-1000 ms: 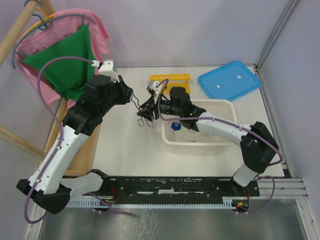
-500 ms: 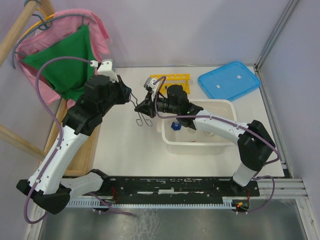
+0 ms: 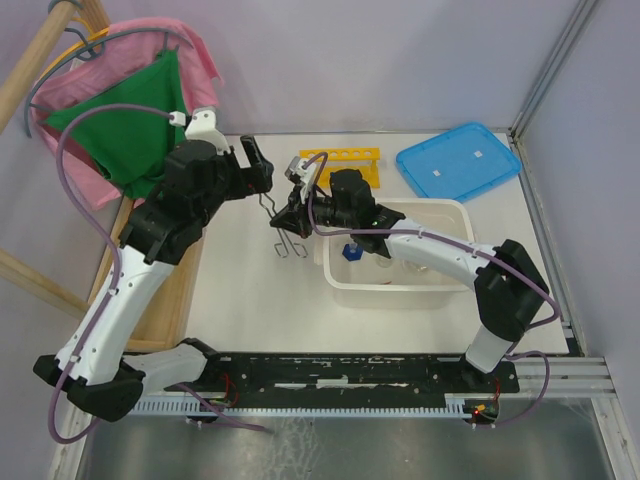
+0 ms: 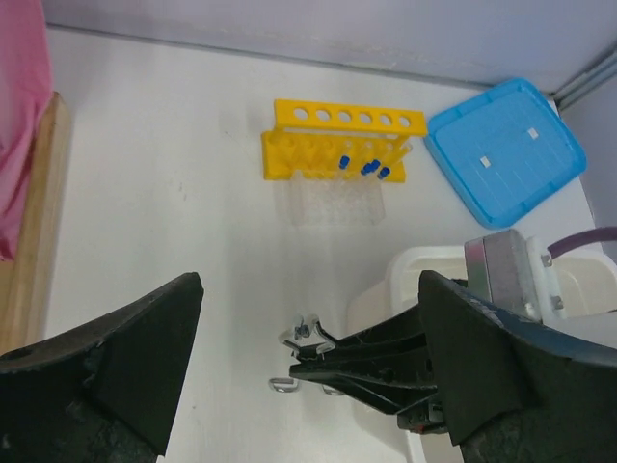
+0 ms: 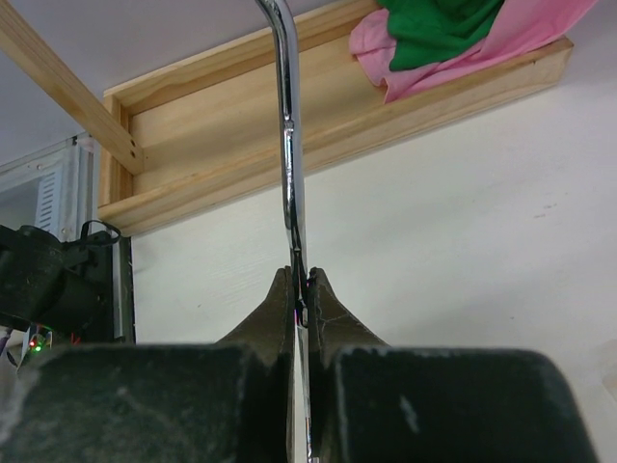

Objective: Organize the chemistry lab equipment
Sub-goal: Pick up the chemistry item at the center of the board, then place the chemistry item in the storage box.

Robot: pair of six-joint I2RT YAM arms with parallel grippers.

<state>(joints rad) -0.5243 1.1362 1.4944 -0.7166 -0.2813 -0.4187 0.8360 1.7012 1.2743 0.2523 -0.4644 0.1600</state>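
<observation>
The metal tongs (image 3: 283,232) hang above the table, left of the white tub (image 3: 440,212). My right gripper (image 3: 292,215) is shut on them near their middle; in the right wrist view the tongs' shaft (image 5: 289,145) runs up from between the closed fingertips (image 5: 301,289). My left gripper (image 3: 258,166) stands open just up and left of the tongs, touching nothing. From the left wrist the tongs (image 4: 307,333) and the right gripper (image 4: 333,365) show below between my wide fingers (image 4: 125,357). The yellow rack (image 3: 342,160) holds blue-capped tubes (image 4: 364,167). A glass cylinder with a blue base is in the tub.
A flat blue lid (image 3: 458,160) lies at the back right. A wooden frame (image 3: 165,300) draped with green and pink cloth (image 3: 130,120) runs along the table's left side. The right arm reaches over the tub's left rim.
My right gripper has shut on the tongs. My left gripper has let go of them, opened wide and drawn back up and left.
</observation>
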